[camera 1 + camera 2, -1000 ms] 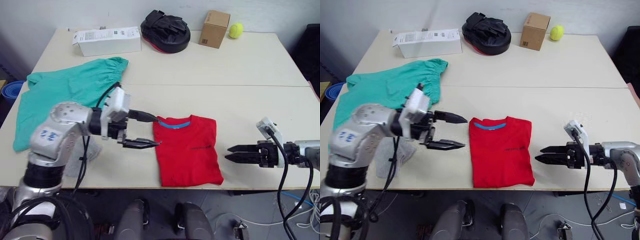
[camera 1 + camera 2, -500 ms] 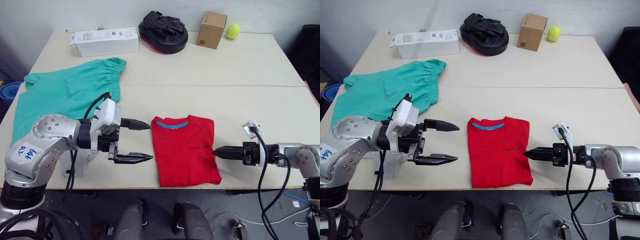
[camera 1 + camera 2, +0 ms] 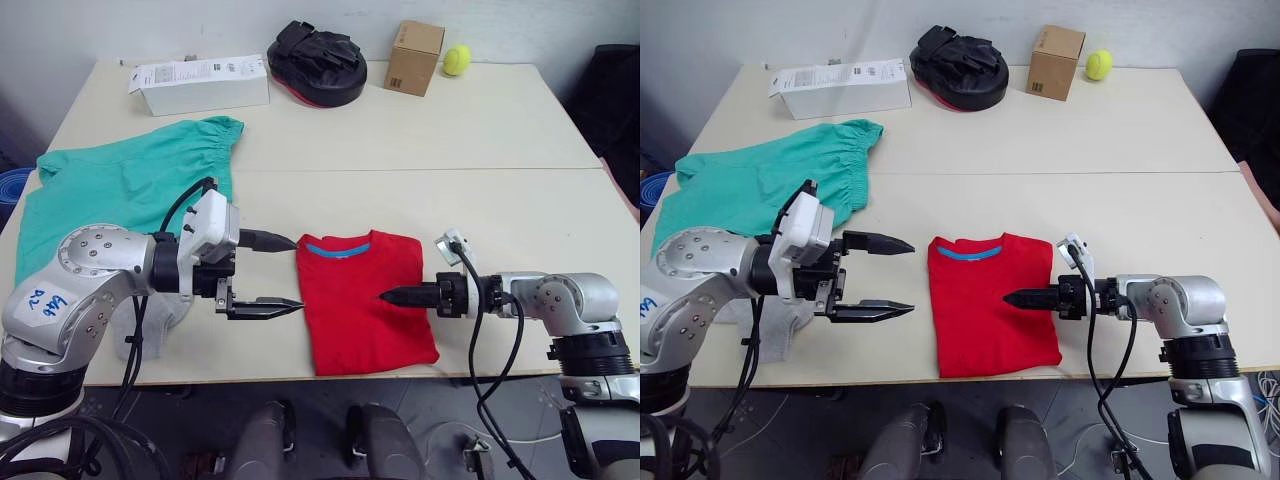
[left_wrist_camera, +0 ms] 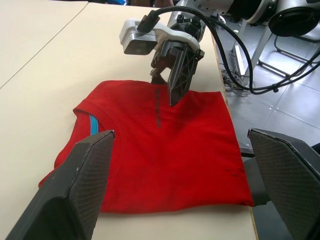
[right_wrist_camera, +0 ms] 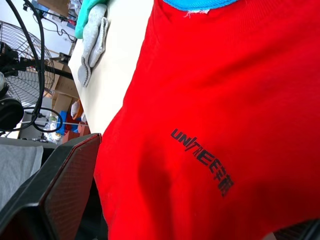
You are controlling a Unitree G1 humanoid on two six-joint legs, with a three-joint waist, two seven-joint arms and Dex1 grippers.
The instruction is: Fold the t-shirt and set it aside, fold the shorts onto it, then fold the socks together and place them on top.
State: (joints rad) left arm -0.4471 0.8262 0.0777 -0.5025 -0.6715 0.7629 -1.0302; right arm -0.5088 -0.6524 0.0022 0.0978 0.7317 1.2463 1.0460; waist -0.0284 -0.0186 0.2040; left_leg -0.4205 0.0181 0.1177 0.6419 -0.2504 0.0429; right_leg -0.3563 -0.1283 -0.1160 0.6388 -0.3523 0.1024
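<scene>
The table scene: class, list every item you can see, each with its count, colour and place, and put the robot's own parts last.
t-shirt: one, red, folded at the table's front edge, centre.
shorts: one, teal-green, spread at the table's left.
socks: light grey, at the front left edge beside the shorts; count unclear.
flat box: one, white, far left.
padded mitt: one, black, far centre.
cardboard box: one, brown, far right.
ball: one, yellow-green, beside the cardboard box.
table: one, beige.
left gripper: open, beside the t-shirt.
right gripper: open, over the t-shirt.
</scene>
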